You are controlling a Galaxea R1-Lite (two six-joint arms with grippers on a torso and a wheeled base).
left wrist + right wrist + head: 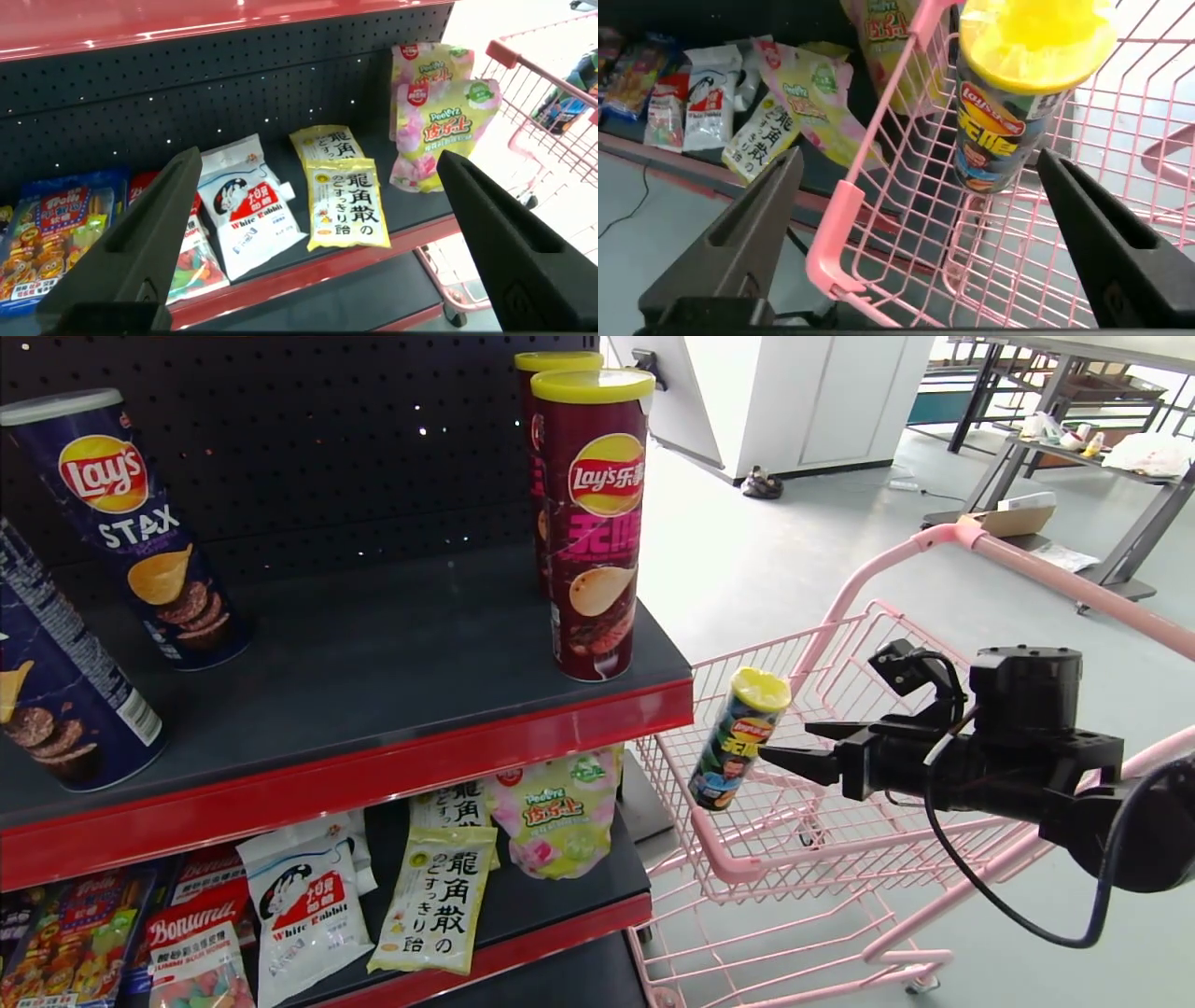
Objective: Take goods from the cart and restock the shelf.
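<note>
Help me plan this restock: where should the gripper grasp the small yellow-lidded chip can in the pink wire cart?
Grip the small yellow-lidded chip can around its round body, below the lid, coming from inside the pink wire cart, where the open right gripper is. It leans by the cart's wall, so the shelf side looks blocked.

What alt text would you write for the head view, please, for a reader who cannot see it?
The robot's right tool, open, is level with a small yellow-lidded chip can that leans inside a pink shopping cart. To the left, a dark shelf holds tall chip cans, with snack bags on the shelf below.
</note>
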